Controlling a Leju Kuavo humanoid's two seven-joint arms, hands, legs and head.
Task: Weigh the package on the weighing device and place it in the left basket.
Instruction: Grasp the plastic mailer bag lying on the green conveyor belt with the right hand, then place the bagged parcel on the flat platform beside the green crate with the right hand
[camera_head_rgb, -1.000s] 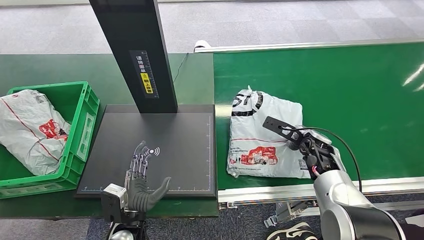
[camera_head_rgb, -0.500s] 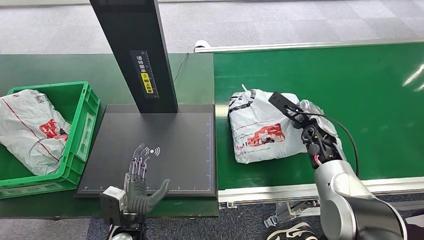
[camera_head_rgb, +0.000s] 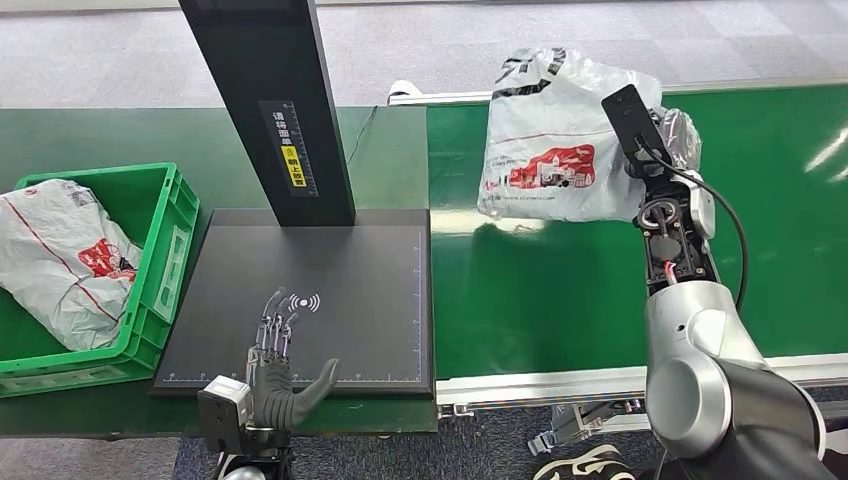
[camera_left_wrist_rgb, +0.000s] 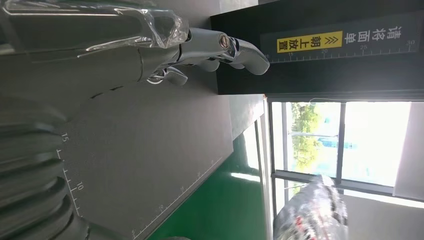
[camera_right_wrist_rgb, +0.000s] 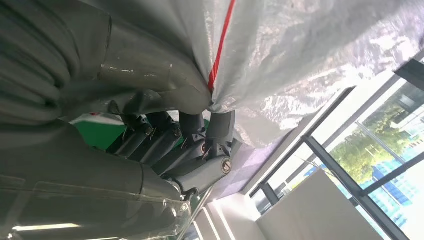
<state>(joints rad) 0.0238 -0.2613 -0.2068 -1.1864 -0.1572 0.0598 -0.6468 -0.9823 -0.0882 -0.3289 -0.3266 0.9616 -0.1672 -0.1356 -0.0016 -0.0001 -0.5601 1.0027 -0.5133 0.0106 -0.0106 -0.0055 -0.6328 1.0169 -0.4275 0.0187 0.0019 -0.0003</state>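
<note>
- Seeing two packages: right hand (camera_head_rgb: 672, 150) grips one package (camera_head_rgb: 555, 150) aloft over the green belt (camera_head_rgb: 600, 300); second package (camera_head_rgb: 60, 255) in left basket (camera_head_rgb: 165, 250).
- Left hand (camera_head_rgb: 280, 370) released, fingers spread over the one scale (camera_head_rgb: 340, 300).
- Black post (camera_head_rgb: 270, 100) stands behind the scale.

Yellow label "请将面单朝上放置" on the black post (camera_left_wrist_rgb: 345, 42); ruler numbers 10, 15 along the scale platform (camera_left_wrist_rgb: 150, 145).

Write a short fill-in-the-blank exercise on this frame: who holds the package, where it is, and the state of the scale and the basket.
1. The white package is held by the robot's ____ hand.
2. The package hangs in the air above the green ____.
3. The left hand is ____ over the near edge of the black weighing platform, which has no package on it.
4. The green basket already holds ____ white package.

Missing words: right; conveyor belt; open; one
</note>
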